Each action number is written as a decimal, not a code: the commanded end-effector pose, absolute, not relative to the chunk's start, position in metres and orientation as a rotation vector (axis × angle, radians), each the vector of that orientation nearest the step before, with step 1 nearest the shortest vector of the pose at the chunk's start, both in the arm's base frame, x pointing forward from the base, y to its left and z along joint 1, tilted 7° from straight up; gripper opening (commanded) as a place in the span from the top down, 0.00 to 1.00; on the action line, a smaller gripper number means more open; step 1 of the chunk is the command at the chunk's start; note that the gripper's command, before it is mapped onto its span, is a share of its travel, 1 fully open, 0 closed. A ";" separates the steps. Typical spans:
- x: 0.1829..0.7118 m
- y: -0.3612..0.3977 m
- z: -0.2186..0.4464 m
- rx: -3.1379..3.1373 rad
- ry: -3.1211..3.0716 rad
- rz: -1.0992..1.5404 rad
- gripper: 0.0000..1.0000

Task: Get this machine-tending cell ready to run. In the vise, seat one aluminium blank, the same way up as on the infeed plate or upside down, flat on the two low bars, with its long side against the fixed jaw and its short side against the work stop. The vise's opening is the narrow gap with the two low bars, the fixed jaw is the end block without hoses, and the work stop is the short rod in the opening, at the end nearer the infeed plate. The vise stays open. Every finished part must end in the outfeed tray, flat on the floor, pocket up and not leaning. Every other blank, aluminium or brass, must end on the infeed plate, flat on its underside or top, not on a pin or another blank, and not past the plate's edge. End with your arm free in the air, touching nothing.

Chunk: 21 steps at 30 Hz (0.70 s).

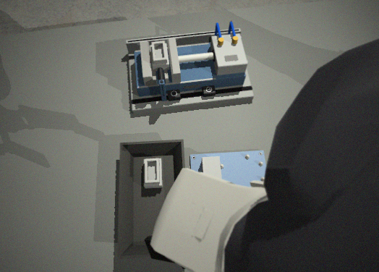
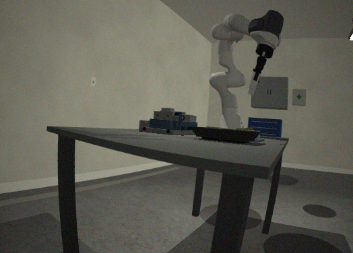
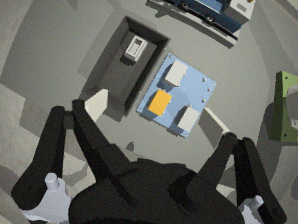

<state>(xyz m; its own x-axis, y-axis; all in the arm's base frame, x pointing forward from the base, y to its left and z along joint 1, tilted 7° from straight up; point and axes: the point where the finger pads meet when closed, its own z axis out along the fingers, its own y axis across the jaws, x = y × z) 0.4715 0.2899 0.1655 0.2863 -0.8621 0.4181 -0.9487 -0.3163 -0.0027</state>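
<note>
My gripper [image 3: 155,107] is open and empty, high above the table; it also shows in the exterior view [image 2: 254,83]. The blue vise [image 1: 188,64] stands at the far side. A pale pocketed finished part [image 1: 159,53] sits in its opening, by the dark work stop [image 1: 160,74]. The dark outfeed tray [image 1: 150,189] holds another finished part [image 1: 152,172], flat with its pocket up. The light blue infeed plate [image 3: 176,94] carries two aluminium blanks [image 3: 176,74] [image 3: 188,119] and a brass blank [image 3: 160,103]. My arm hides most of the plate in the overhead view.
A green object [image 3: 288,106] lies at the right edge of the wrist view. The vise's hose end, with blue hoses and yellow fittings [image 1: 226,35], faces right. My arm's links [image 1: 289,186] fill the lower right of the overhead view.
</note>
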 end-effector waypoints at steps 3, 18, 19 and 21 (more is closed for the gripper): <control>0.430 0.325 0.160 2.311 -1.908 0.361 0.00; 0.372 0.350 0.157 2.248 -2.120 0.185 0.00; 0.372 0.350 0.157 2.248 -2.120 0.185 0.00; 0.372 0.350 0.157 2.248 -2.120 0.185 0.00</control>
